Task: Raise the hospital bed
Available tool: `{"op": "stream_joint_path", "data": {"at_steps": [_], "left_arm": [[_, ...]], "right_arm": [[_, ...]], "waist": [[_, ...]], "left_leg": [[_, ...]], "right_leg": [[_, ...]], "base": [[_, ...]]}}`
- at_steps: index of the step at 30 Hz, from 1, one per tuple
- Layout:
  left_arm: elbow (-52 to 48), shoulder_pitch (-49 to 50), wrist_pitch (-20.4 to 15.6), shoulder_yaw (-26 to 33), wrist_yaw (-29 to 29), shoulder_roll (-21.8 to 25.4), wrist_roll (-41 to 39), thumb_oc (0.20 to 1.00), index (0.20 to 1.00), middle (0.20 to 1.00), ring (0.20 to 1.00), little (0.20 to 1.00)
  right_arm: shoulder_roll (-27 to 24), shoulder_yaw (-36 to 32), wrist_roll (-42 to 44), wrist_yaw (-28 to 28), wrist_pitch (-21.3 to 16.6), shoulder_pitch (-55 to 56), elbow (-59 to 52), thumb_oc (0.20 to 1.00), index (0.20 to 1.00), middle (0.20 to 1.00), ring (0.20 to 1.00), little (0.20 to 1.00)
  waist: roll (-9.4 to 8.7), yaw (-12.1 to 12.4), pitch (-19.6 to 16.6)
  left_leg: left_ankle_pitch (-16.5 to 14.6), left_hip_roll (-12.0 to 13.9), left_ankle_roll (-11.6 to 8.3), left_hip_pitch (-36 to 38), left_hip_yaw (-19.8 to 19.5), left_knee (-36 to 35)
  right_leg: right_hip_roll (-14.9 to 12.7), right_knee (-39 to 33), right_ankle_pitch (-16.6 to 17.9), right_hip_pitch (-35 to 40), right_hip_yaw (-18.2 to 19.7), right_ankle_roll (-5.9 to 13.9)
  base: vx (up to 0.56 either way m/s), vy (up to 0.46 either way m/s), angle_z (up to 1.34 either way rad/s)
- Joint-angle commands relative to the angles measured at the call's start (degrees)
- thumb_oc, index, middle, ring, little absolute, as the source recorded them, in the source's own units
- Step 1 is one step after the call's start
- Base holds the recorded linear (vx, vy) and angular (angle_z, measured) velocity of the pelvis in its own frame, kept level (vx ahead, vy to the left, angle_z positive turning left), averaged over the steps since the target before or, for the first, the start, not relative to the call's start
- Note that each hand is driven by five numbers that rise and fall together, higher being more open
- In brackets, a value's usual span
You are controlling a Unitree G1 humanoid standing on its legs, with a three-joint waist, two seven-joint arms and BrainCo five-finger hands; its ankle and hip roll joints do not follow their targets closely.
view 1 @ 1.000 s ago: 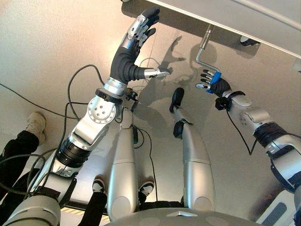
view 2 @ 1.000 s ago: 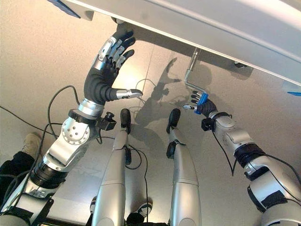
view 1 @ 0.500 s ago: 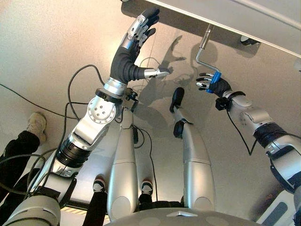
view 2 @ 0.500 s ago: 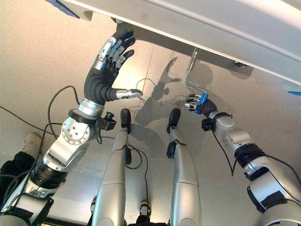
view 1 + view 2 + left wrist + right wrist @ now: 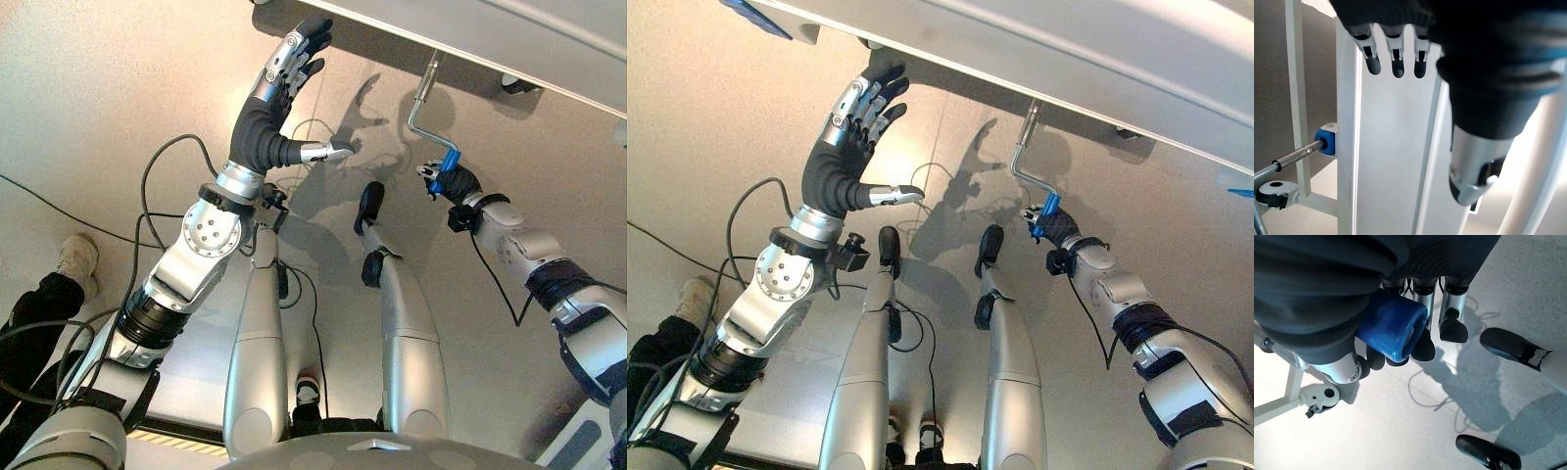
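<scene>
The hospital bed's pale frame (image 5: pixel 529 49) runs across the top of the eye views. A bent silver crank rod (image 5: pixel 419 98) hangs from it and ends in a blue handle (image 5: pixel 449 161). My right hand (image 5: pixel 455 182) is shut on that handle; in the right wrist view its fingers (image 5: pixel 1452 328) curl round the blue grip (image 5: pixel 1393 330). My left hand (image 5: pixel 279 83) is raised, open, with straight fingertips close under the bed's edge. In the left wrist view its fingers (image 5: pixel 1396 63) point at the white frame (image 5: pixel 1391 161).
A person's dark trouser leg and pale shoe (image 5: pixel 73 259) are on the floor at the left. A bed caster (image 5: pixel 514 83) stands beyond the crank. A caster (image 5: pixel 1273 191) and the crank shaft's blue fitting (image 5: pixel 1327 139) appear in the left wrist view.
My right hand's fingers have closed round the blue handle, and the hand has shifted slightly right and down. The left hand has not moved.
</scene>
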Motion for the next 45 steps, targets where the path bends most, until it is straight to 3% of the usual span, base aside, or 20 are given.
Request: {"op": "stream_joint_path", "data": {"at_steps": [1, 30, 36, 45], "left_arm": [[-5.72, 0.44, -2.25, -0.75, -0.34, -0.86, -0.38, 1.000, 1.000, 1.000, 1.000, 1.000], [-5.17, 2.06, -1.82, 1.12, -0.19, -1.93, -1.93, 1.000, 1.000, 1.000, 1.000, 1.000], [-5.47, 2.75, -1.39, 2.05, -0.24, -1.91, -1.19, 1.000, 1.000, 1.000, 1.000, 1.000], [-6.57, 4.26, -1.38, 4.49, -1.77, 0.43, 0.62, 1.000, 1.000, 1.000, 1.000, 1.000]], "right_arm": [[0.90, 0.81, -0.46, 1.05, -2.36, -1.72, -4.41, 0.200, 0.200, 0.200, 0.200, 0.200], [6.60, -8.58, 9.05, -3.56, -7.52, -2.11, -8.01, 0.200, 0.200, 0.200, 0.200, 0.200], [6.14, -10.44, 11.09, -3.26, -9.13, 0.18, -15.04, 0.200, 0.200, 0.200, 0.200, 0.200], [-0.01, -16.59, 12.62, 0.90, -11.07, 11.49, -34.57, 0.200, 0.200, 0.200, 0.200, 0.200]], "waist": [[2.96, -0.20, -1.37], [2.55, -0.64, -1.37], [2.09, -1.18, -1.37], [0.54, -2.82, -1.37]], "left_leg": [[-1.95, -0.89, 1.89, -0.60, 0.77, 1.90], [-2.67, -0.94, 2.37, -0.82, 1.88, 2.75], [-2.83, -0.88, 2.39, -0.83, 2.27, 3.04], [-3.29, -0.74, 2.32, 0.51, 2.94, 3.27]], "right_leg": [[-0.31, -2.76, -1.84, 4.56, 0.84, 7.70], [-0.03, -3.76, -0.92, 4.66, 1.84, 7.62], [0.00, -4.28, -0.60, 4.84, 2.12, 7.70], [-0.01, -4.70, -0.27, 6.00, 2.75, 8.04]], "base": [[0.00, 0.000, 0.00], [0.00, 0.000, 0.00], [0.00, 0.012, -0.02], [0.00, 0.000, 0.00]]}}
